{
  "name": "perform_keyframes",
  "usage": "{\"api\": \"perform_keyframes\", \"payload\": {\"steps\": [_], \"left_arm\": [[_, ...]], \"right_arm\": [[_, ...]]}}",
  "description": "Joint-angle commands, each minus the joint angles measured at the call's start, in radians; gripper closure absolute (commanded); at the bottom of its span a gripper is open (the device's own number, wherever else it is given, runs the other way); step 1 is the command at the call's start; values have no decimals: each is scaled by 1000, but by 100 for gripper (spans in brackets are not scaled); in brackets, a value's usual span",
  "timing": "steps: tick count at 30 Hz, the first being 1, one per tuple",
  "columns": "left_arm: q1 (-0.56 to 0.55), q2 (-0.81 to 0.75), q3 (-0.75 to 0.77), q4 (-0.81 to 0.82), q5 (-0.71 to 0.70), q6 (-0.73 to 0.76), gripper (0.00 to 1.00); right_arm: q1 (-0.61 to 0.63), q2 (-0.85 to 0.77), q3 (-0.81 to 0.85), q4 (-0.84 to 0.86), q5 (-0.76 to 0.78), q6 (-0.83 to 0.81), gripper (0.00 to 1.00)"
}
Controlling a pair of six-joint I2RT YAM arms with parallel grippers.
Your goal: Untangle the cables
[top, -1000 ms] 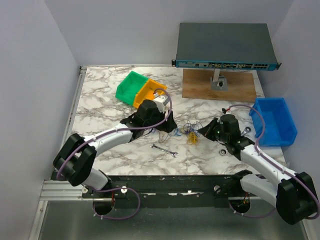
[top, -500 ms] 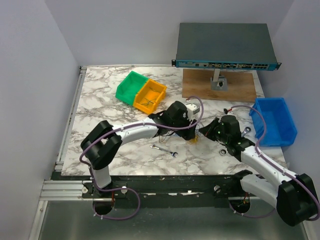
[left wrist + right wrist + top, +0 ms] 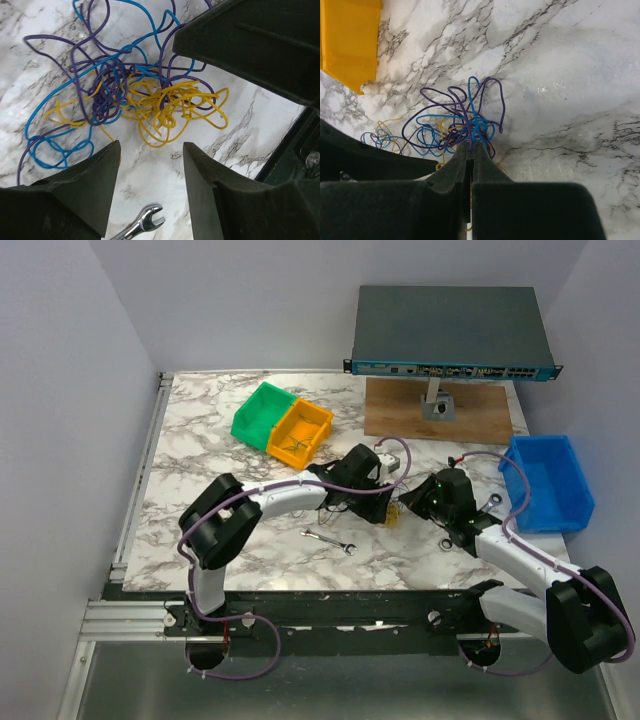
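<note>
1. cables point(image 3: 135, 95): thin bendy wires in purple, blue and yellow, looped into one loose clump. It lies on the table point(image 3: 200, 460), glossy white marble pattern with grey veins, a bit right of centre and nearer the near edge than the far one.
2. right gripper point(image 3: 468, 148): matte black fingers clenched together, with purple and blue strands pinched at the tips.
3. left gripper point(image 3: 151, 150): black wedge fingers spread apart over the clump's edge, released, grasping nothing.
4. wrench point(image 3: 142, 225): small, silver metal, open-ended, flat on the table near the clump. The left wrist view cuts it off.
5. green bin point(image 3: 262, 405) and orange bin point(image 3: 310, 420): plastic, touching side by side toward the far-left corner. The orange one holds thin dark bits, can't tell what.
6. blue bin point(image 3: 548, 480): plastic, at the right edge. Contents not readable.
7. In the top view both grippers crowd over the clump, so the wires are mostly hidden.
</note>
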Motion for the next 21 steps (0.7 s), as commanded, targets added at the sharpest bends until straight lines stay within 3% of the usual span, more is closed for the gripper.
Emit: {"api": "perform_keyframes", "payload": {"steps": [1, 6, 7, 10, 11, 16, 21], "left_arm": [[-6, 66, 61, -21, 79, -26, 45], [-16, 158, 147, -91, 126, -29, 47], [-16, 175, 168, -104, 139, -30, 54], [-15, 187, 192, -129, 127, -31, 95], [-14, 172, 177, -128, 101, -28, 100], [32, 3, 14, -9, -6, -47, 100], [195, -153, -195, 167, 42, -150, 100]], "right_arm": [[-7, 1, -9, 45, 41, 4, 99], [-7, 2, -9, 38, 48, -1, 99], [-7, 0, -8, 36, 51, 1, 99], [-8, -11, 0, 15, 78, 8, 99], [-8, -19, 6, 2, 97, 5, 99], [-9, -36, 76, -186, 338, 25, 99], [-12, -36, 141, -356, 561, 107, 99]]}}
